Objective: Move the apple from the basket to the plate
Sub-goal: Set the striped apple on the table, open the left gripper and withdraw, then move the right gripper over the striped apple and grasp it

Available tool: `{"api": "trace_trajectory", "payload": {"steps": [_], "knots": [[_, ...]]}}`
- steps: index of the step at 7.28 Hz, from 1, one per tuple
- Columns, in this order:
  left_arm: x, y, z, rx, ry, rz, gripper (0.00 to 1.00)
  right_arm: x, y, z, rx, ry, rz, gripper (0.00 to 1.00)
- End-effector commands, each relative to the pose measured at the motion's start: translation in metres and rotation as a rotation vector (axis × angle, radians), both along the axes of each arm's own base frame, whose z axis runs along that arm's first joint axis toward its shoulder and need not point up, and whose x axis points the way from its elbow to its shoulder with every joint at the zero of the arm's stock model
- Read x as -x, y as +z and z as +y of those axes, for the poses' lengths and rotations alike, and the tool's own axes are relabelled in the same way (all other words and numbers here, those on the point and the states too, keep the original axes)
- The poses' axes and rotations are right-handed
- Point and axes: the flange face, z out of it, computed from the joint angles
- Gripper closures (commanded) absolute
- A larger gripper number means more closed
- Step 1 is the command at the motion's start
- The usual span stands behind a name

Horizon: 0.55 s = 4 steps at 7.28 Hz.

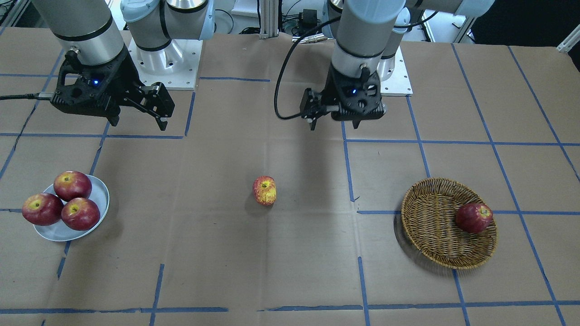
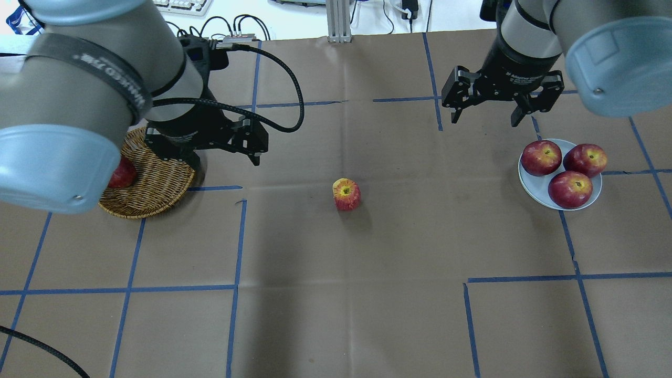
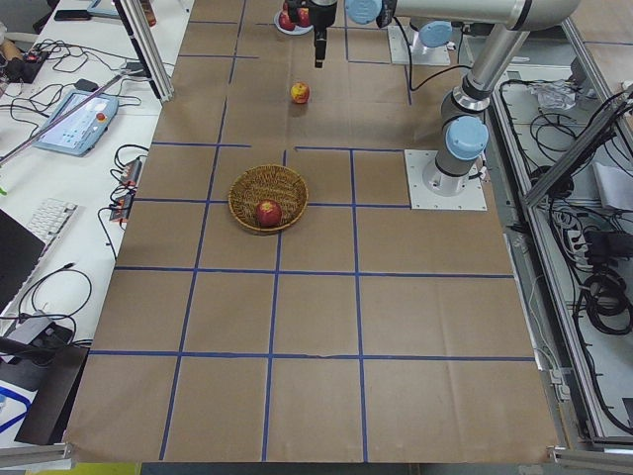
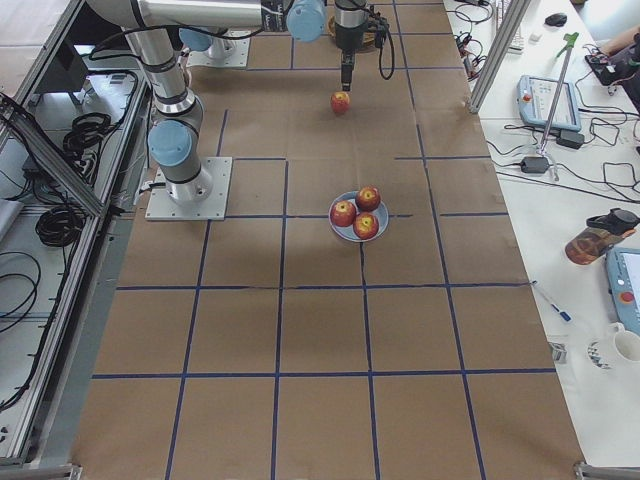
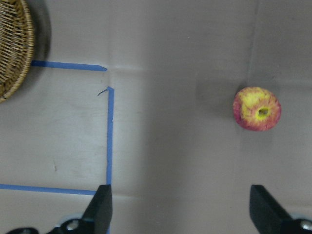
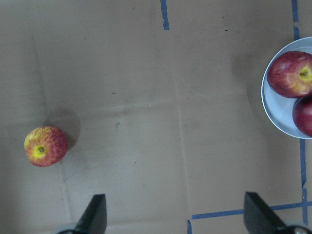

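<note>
Lighter apple (image 1: 264, 190), red streaked w/ yellow, yellowish stem hollow: sits on the brown paper-covered surface (image 1: 290, 262), approx mid-surface, hollow up, leaning a bit. Not in anything, nothing touching it. It lies btw the round woven brown wicker basket (image 1: 430, 226) and the round glossy pale blue-grey plate (image 1: 101, 195), well apart from both.

Plate: robot's right side. Three round dark red apples (image 1: 72, 185) are packed on it, touching each other and taking up most of it. One juts past the rim on the side away from the streaked apple. Only a bare crescent shows, on the side facing the streaked apple.

Basket: robot's left side. One dark red apple (image 1: 473, 218) is inside, against the wall farthest from the streaked apple.

Left tool (image 1: 334, 124): aloft over the surface btw basket and streaked apple, fingers spread wide, gripping nothing. Its wrist view has the apple ahead and off to one side, w/ the basket rim in a corner. A black cable (image 1: 283, 81) loops off that wrist.

Right tool (image 2: 485, 121): aloft near the plate, fingers spread wide too, nothing in them. Its wrist view has the plate at one edge and the streaked apple toward the other.

Blue tape lines (image 1: 349, 172) grid the surface, lying flat.
</note>
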Motion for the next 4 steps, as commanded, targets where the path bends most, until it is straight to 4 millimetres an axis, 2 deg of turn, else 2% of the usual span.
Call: {"api": "trace_trajectory", "payload": {"steps": [1,2,3,4], "knots": [[-0.011,0.011,0.016,0.029,-0.024,0.008,0.01,-0.057,-0.020,-0.026,-0.007,-0.004,-0.003,0.00],[-0.013,0.012,0.017,0.034,-0.021,0.009,0.01,-0.093,-0.042,-0.036,0.009,-0.010,-0.008,0.00],[-0.029,0.009,0.012,0.023,0.003,0.004,0.01,-0.123,-0.069,-0.044,0.020,0.008,-0.014,0.00],[-0.053,0.007,0.003,0.015,0.014,0.002,0.01,-0.151,-0.091,-0.042,0.018,0.019,-0.018,0.00]]}}
